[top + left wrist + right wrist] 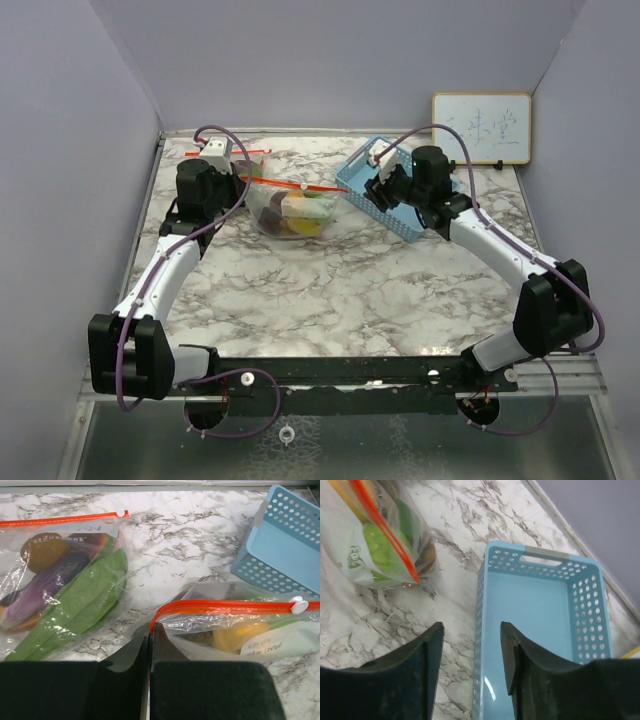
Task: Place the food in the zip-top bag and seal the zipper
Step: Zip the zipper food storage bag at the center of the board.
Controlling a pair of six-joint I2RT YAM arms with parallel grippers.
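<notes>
**A:** Entry one, far left?

**B:** Second bag (pixel 60 580), flat on the marble table (pixel 190 535). It holds a long green leaf (pixel 75 605), a purple piece (pixel 45 587) and a brown piece (pixel 45 550). Only the left wrist view lists these; from above, the left arm covers most of this bag.

**A:** Next along?

**B:** Left gripper (pixel 149 645), fingers pressed together on the corner of the zip-top bag (pixel 225 625), at one end of its red zipper (pixel 220 605). The white slider (pixel 299 605) sits well along the strip from that corner. Whether the seal is complete, cannot tell.

**A:** Contents?

**B:** Yellow fruit (pixel 235 635) in the left wrist view. The right wrist view adds a lime-green fruit (pixel 375 542). The overhead view places this bag mid-table, between the two grippers.

**A:** Right side?

**B:** Right gripper (pixel 470 630), jaws apart, holding nothing, above the marble at the left wall of the blue basket (pixel 540 605). Whiteboard (pixel 481 128), far right against the wall, in full in the overhead view only.
</notes>
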